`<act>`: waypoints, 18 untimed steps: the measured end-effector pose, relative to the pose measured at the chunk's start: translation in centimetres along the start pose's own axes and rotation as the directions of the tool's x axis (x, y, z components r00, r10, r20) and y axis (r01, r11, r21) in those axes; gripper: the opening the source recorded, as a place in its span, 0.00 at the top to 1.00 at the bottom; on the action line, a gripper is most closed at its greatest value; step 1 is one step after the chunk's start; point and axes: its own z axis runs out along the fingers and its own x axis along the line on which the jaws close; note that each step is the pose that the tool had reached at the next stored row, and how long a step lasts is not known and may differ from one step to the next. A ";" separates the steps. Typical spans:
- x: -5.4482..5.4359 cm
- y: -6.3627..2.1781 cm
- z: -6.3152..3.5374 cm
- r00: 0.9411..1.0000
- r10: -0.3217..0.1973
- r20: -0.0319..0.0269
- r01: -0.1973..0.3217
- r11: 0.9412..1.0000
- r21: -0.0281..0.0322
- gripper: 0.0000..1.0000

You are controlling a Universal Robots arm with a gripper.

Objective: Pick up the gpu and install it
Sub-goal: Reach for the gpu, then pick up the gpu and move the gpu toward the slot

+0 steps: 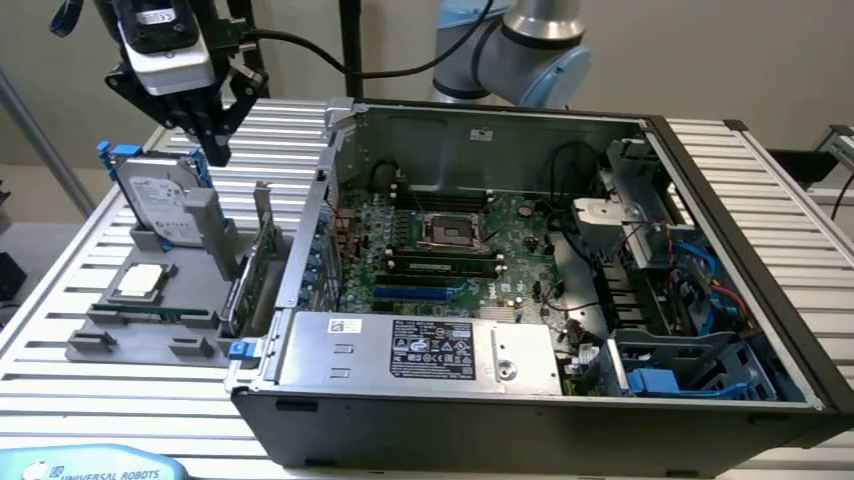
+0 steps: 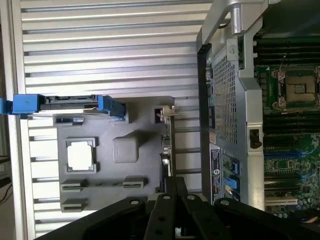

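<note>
The counter (image 1: 120, 400) was a bed of pale metal slats, with a beige wall behind it. An open computer case (image 1: 534, 300) took up most of the surface toward the edge on the exterior view's right. Near the opposite edge sat a grey holder (image 1: 134, 345) carrying a hard drive (image 1: 160, 205) and a CPU chip (image 1: 140, 283). The gpu (image 1: 251, 270) stood on edge in that holder, just beside the case wall. The pincer (image 1: 214, 148) hung above the holder, fingers pressed together on nothing.
</note>
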 end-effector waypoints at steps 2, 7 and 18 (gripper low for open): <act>0.9 -0.26 0.31 1.000 0.000 0.000 0.000 1.000 0.000 0.89; 1.3 -0.62 0.54 1.000 0.001 0.000 -0.001 1.000 0.000 0.89; 1.3 -0.62 0.54 1.000 0.001 0.000 -0.001 1.000 0.000 0.89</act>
